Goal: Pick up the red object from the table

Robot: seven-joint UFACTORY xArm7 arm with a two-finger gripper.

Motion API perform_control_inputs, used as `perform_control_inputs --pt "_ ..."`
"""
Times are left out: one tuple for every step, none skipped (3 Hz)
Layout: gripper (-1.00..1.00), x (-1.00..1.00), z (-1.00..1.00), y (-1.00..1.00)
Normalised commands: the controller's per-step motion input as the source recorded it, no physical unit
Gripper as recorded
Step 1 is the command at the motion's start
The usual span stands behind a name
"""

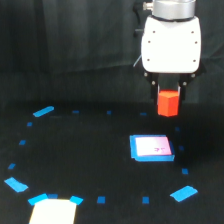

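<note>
Large blue tape pieces: I count about five bigger angled strips of blue tape, one at the far left (43, 111), one at the near left (16, 185), two flanking the pale patch at the bottom edge, one at the near right (183, 193)
Small blue tape marks: roughly a dozen little squares (101, 199) set in a ring on the flat black table (85, 155); some are too faint to count surely
Pale patch: one cream-white block shape (52, 212) cut by the bottom edge; I cannot tell what it is
Flat card: one white-pink card with a blue border (151, 148), lying flat on the table, below and just left of my claw
Red object: one small matte red-orange hexagonal prism block (168, 102), up off the table, well apart from the card
My claw: one gripper (168, 91) under my white wrist housing, closed narrow onto the top of the block, so most of the block hangs out below my fingers
Risk, slipping: I judge my hold shallow; a jolt could let the block slide out
Risk, landing: if it drops it could strike the card, bounce and roll off among the tape marks
Risk, twisting: pressing on slanted hexagon faces could turn the block in my grip
</note>
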Motion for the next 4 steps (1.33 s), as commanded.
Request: perform_control_inputs --pt "-1.00 0.10 0.08 0.07" --pt "-0.93 0.08 0.29 0.07" --pt "-1.00 -0.29 0.02 -0.33" --pt "-1.00 0.09 0.09 0.10"
